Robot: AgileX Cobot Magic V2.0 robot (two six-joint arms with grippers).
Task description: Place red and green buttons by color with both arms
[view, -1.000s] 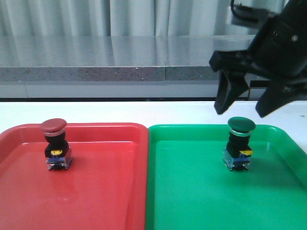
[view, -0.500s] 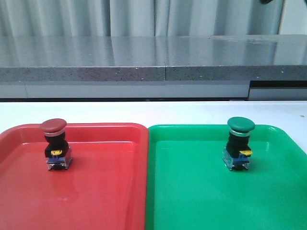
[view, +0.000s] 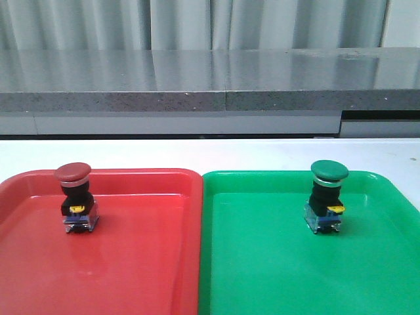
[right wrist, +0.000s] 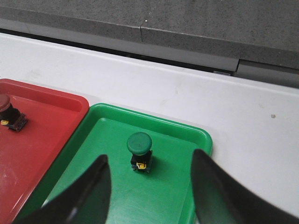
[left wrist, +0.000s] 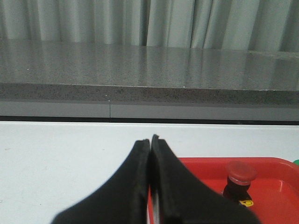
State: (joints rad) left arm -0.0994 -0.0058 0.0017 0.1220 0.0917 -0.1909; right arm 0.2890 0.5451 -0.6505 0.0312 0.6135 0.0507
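The red button (view: 75,197) stands upright in the red tray (view: 131,262). The green button (view: 327,195) stands upright in the green tray (view: 275,269). Neither arm shows in the front view. In the left wrist view my left gripper (left wrist: 150,140) is shut and empty, over the white table beside the red tray's edge, with the red button (left wrist: 239,179) off to one side. In the right wrist view my right gripper (right wrist: 150,161) is open and empty, high above the green tray (right wrist: 112,196), with the green button (right wrist: 139,150) between its fingers in the picture.
The two trays sit side by side on a white table (view: 210,154). A grey stone ledge (view: 210,98) and pale curtains run along the back. The red tray and red button (right wrist: 7,112) also show in the right wrist view.
My right gripper, open above the green button earlier, has risen out of the front view. Both buttons have stayed where they were.
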